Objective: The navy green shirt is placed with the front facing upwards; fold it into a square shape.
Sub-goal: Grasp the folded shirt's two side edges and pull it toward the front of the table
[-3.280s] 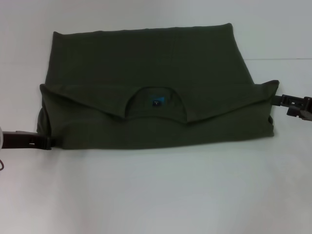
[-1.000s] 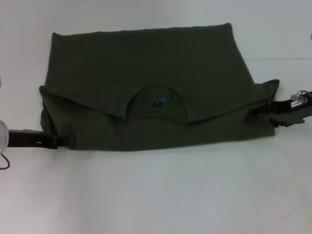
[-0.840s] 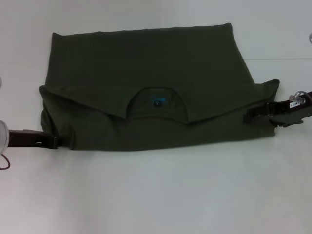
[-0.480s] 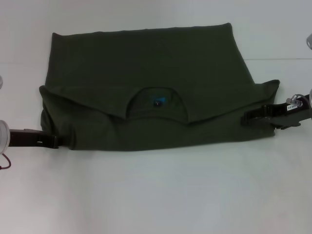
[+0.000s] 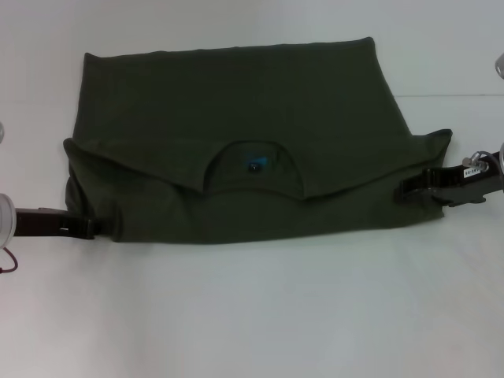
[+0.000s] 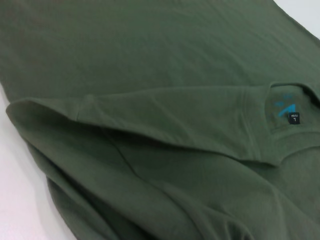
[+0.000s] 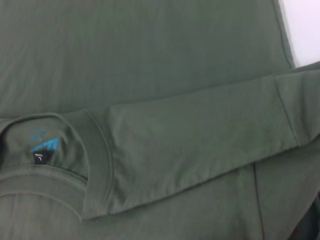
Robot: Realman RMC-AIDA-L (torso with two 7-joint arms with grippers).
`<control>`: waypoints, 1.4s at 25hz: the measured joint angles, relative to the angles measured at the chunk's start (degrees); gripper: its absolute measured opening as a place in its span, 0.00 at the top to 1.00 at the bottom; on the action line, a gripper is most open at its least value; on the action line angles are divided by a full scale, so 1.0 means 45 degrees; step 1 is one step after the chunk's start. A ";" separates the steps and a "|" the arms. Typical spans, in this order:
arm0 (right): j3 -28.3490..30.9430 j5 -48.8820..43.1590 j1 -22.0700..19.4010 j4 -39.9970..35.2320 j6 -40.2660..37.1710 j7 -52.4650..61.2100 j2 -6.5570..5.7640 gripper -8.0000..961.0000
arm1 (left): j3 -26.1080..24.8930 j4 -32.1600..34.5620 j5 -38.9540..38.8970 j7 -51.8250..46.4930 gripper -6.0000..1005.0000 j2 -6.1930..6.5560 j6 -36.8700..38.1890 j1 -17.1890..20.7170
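A dark olive-green cotton shirt of matt, soft knit cloth is seen on a smooth, matt white surface. A ribbed collar band and a small black label beside a blue print are shown. Dark matt tools are seen at its edges.

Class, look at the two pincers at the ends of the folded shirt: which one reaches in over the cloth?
The right pincer: its tip lies over the shirt. The left pincer only meets the shirt's near corner at its edge.
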 joint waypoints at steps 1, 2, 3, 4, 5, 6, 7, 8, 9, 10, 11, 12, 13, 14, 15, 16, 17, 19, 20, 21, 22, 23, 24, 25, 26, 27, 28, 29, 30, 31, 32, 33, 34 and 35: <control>-0.0002 -0.0002 0.0012 -0.0002 0.0000 -0.0002 0.0000 0.20 | 0.0001 0.0000 0.0000 0.0004 0.95 0.0000 -0.0001 0.0000; -0.0004 -0.0003 0.0019 -0.0002 0.0000 -0.0003 -0.0001 0.23 | 0.0000 0.0001 0.0000 0.0008 0.95 0.0000 0.0000 0.0000; -0.0005 -0.0008 0.0022 -0.0006 0.0000 -0.0005 -0.0001 0.26 | 0.0000 0.0000 0.0000 0.0012 0.95 0.0000 0.0000 0.0000; -0.0008 -0.0013 0.0022 -0.0007 -0.0002 -0.0006 -0.0001 0.29 | 0.0000 0.0000 0.0000 0.0012 0.95 0.0000 0.0000 0.0000; -0.0008 -0.0013 0.0022 -0.0007 -0.0002 -0.0006 -0.0001 0.31 | 0.0001 0.0001 0.0000 0.0014 0.95 0.0000 -0.0001 0.0000; -0.0014 -0.0020 0.0022 -0.0009 -0.0005 -0.0007 -0.0002 0.34 | 0.0001 0.0001 0.0000 0.0014 0.95 0.0000 0.0000 0.0000; -0.0036 -0.0026 0.0022 -0.0011 -0.0005 -0.0009 -0.0003 0.37 | 0.0000 0.0001 0.0000 0.0015 0.95 0.0000 0.0000 0.0000; -0.0056 -0.0030 0.0023 -0.0013 -0.0005 -0.0009 -0.0004 0.41 | -0.0002 0.0000 0.0000 0.0015 0.95 0.0000 0.0000 0.0000; -0.0090 -0.0032 0.0022 -0.0019 -0.0004 -0.0010 -0.0005 0.44 | -0.0006 0.0002 0.0000 0.0015 0.95 0.0000 0.0000 0.0000; -0.0115 -0.0034 0.0020 -0.0024 -0.0003 -0.0013 -0.0006 0.48 | -0.0011 0.0001 0.0000 0.0015 0.95 0.0000 0.0000 0.0000; -0.0139 -0.0035 0.0017 -0.0029 -0.0003 -0.0018 -0.0008 0.51 | -0.0017 0.0002 0.0000 0.0015 0.95 0.0000 0.0000 -0.0001; -0.0146 -0.0036 0.0014 -0.0033 -0.0003 -0.0023 -0.0008 0.55 | -0.0020 0.0002 0.0000 0.0015 0.95 0.0000 0.0002 0.0000; -0.0149 -0.0037 0.0009 -0.0035 -0.0003 -0.0033 -0.0009 0.58 | -0.0020 0.0002 0.0000 0.0015 0.95 0.0000 0.0002 0.0000; -0.0149 -0.0038 0.0006 -0.0036 -0.0003 -0.0047 -0.0009 0.64 | -0.0021 0.0002 0.0000 0.0016 0.95 0.0000 0.0003 0.0000; -0.0148 -0.0041 0.0003 -0.0036 -0.0005 -0.0070 -0.0010 0.70 | -0.0027 0.0002 0.0000 0.0015 0.95 0.0000 0.0004 0.0000; -0.0149 -0.0041 0.0001 -0.0036 -0.0010 -0.0094 -0.0010 0.75 | -0.0031 0.0002 0.0000 0.0015 0.95 0.0000 0.0004 0.0000; -0.0148 -0.0041 -0.0005 -0.0036 -0.0015 -0.0118 -0.0014 0.81 | -0.0033 0.0002 0.0000 0.0015 0.95 0.0000 0.0004 0.0000; -0.0148 -0.0042 -0.0016 -0.0037 -0.0033 -0.0150 -0.0029 0.88 | -0.0031 0.0002 0.0001 0.0015 0.95 0.0000 0.0009 0.0000; -0.0147 -0.0042 -0.0017 -0.0037 -0.0044 -0.0165 -0.0038 0.90 | -0.0029 0.0002 0.0001 0.0015 0.95 0.0000 0.0017 -0.0001; -0.0145 -0.0041 -0.0019 -0.0037 -0.0057 -0.0183 -0.0050 0.91 | -0.0027 0.0002 0.0001 0.0015 0.95 0.0000 0.0032 -0.0001; -0.0144 -0.0042 -0.0019 -0.0037 -0.0084 -0.0200 -0.0059 0.93 | -0.0028 0.0002 0.0001 0.0015 0.95 0.0000 0.0047 -0.0009; -0.0143 -0.0042 -0.0020 -0.0037 -0.0109 -0.0225 -0.0067 0.94 | -0.0032 0.0002 0.0000 0.0015 0.95 0.0000 0.0056 -0.0013; -0.0142 -0.0042 -0.0020 -0.0037 -0.0139 -0.0254 -0.0080 0.94 | -0.0043 0.0002 0.0000 0.0015 0.95 0.0000 0.0063 -0.0014; -0.0142 -0.0042 -0.0019 -0.0037 -0.0184 -0.0280 -0.0093 0.94 | -0.0060 0.0002 0.0000 0.0015 0.95 0.0000 0.0084 -0.0016; -0.0142 -0.0042 -0.0020 -0.0040 -0.0250 -0.0307 -0.0110 0.94 | -0.0074 0.0002 0.0001 0.0012 0.95 0.0001 0.0107 -0.0018; -0.0142 -0.0040 -0.0020 -0.0050 -0.0324 -0.0326 -0.0126 0.94 | -0.0081 0.0002 0.0000 0.0008 0.95 0.0005 0.0146 -0.0018; -0.0141 -0.0032 -0.0024 -0.0088 -0.0454 -0.0368 -0.0148 0.94 | -0.0104 0.0003 0.0001 -0.0008 0.95 0.0018 0.0206 -0.0019; -0.0139 -0.0020 -0.0033 -0.0146 -0.0646 -0.0419 -0.0168 0.94 | -0.0124 0.0012 0.0001 -0.0028 0.95 0.0032 0.0322 -0.0020; -0.0134 -0.0002 -0.0056 -0.0246 -0.0878 -0.0466 -0.0192 0.94 | -0.0146 0.0033 0.0001 -0.0044 0.95 0.0047 0.0473 -0.0020; -0.0132 0.0012 -0.0086 -0.0390 -0.1181 -0.0525 -0.0218 0.94 | -0.0180 0.0062 0.0005 -0.0060 0.95 0.0064 0.0673 -0.0019; -0.0132 0.0016 -0.0128 -0.0538 -0.1473 -0.0574 -0.0237 0.94 | -0.0237 0.0091 0.0021 -0.0073 0.95 0.0086 0.0887 -0.0019; -0.0134 0.0014 -0.0168 -0.0680 -0.1789 -0.0604 -0.0250 0.94 | -0.0461 0.0135 0.0087 -0.0092 0.95 0.0159 0.1393 -0.0009; -0.0136 0.0004 -0.0212 -0.0826 -0.2085 -0.0627 -0.0272 0.94 | -0.0461 0.0135 0.0087 -0.0092 0.95 0.0159 0.1393 -0.0009; -0.0137 -0.0017 -0.0272 -0.0972 -0.2497 -0.0649 -0.0309 0.94 | -0.0627 0.0191 0.0132 -0.0095 0.95 0.0226 0.1761 -0.0005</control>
